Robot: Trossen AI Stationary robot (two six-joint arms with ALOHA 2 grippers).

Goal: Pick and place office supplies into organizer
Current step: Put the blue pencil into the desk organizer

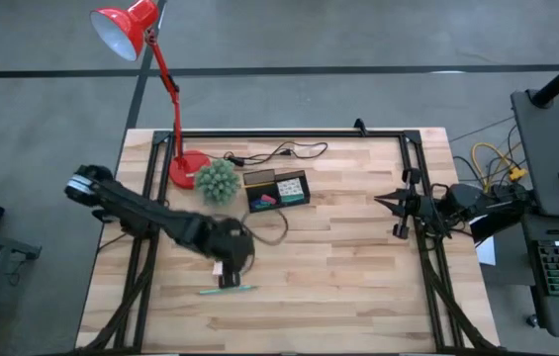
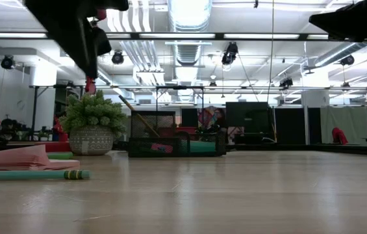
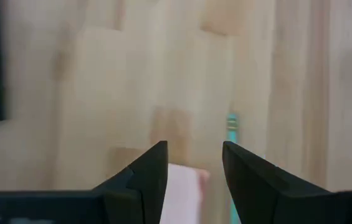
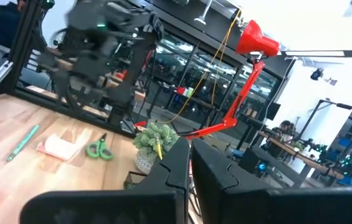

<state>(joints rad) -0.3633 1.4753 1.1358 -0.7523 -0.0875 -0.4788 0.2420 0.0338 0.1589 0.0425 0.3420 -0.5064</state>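
My left gripper hangs open above the table, its fingers on either side of the pink sticky-note pad seen below them, not touching it. In the high view it is left of the table's middle. The slim green pencil lies flat just nearer than the pad. The right wrist view shows green-handled scissors lying beside the pad. The black organizer stands farther back, with some items inside. My right gripper is shut and empty, held up at the table's right side.
A red desk lamp with its round base and a spiky green plant stand left of the organizer. A black cable runs along the far side. The wood to the right of the organizer and toward the near edge is bare.
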